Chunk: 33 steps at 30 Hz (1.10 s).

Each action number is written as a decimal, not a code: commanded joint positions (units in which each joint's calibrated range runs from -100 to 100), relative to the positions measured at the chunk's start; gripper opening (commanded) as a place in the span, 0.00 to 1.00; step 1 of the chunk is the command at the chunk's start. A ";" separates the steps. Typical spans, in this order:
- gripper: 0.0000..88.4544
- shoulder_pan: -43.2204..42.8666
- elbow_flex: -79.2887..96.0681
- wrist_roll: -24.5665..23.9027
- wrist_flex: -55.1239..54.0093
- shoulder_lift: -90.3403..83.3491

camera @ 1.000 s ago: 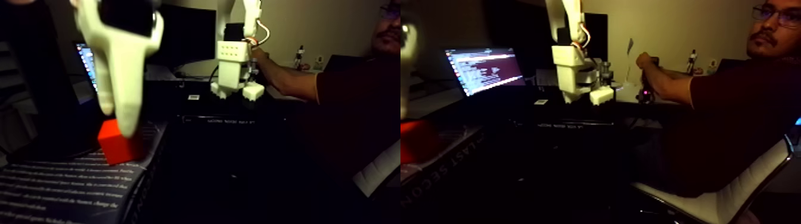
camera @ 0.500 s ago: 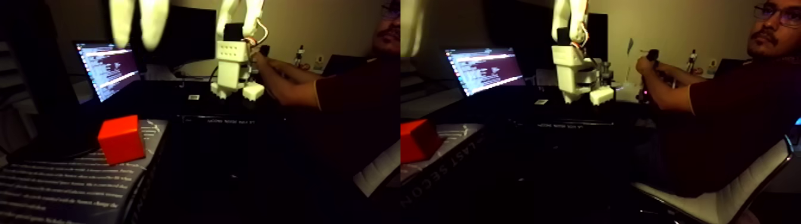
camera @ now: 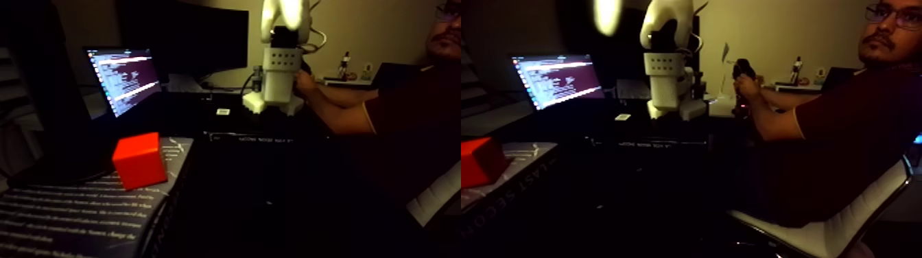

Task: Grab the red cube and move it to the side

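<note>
Cube, the red cube (camera: 139, 160), sits low on a printed book (camera: 75, 219), far below the raised arm (camera: 281, 65); jaws' state cannot be told.

In the right half of the fixed view, the tool (camera: 607, 15) is a blur at the top edge, well above the surface (camera: 658, 178). The cube (camera: 480, 161) lies far below it and to its left, resting on a printed book (camera: 532, 171) at the surface's near left. A laptop (camera: 556, 79) stands below the tool, behind the cube. The arm's base (camera: 669, 79) stands to the tool's right, and a person (camera: 844, 116) sits farther right, a hand (camera: 744, 86) just beside the base.
</note>
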 commanded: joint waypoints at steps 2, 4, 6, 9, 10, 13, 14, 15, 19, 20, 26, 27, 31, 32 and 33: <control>0.18 -2.77 12.82 -6.03 -6.99 -7.05; 0.08 -3.02 19.53 -5.97 -12.40 -9.40; 0.01 -3.18 25.52 -6.08 -17.46 -11.50; 0.01 -3.43 32.68 -6.08 -22.70 -14.69; 0.01 -3.27 34.77 -6.08 -24.47 -15.70; 0.01 -3.35 40.67 -6.08 -29.29 -19.91; 0.01 -3.43 42.93 -6.08 -30.89 -21.59; 0.01 -3.43 45.38 -6.08 -32.75 -23.35; 0.01 -3.43 55.45 -6.08 -38.83 -30.58; 0.01 -3.43 57.45 -6.08 -39.42 -32.26; 0.01 -5.51 62.62 -6.08 -36.55 -39.99; 0.01 -5.60 62.62 -6.19 -34.95 -40.91; 0.01 -5.60 62.62 -8.02 -30.30 -44.61; 0.01 -5.60 62.62 -8.02 -28.95 -45.45; 0.01 -5.60 62.62 -8.02 -27.68 -46.21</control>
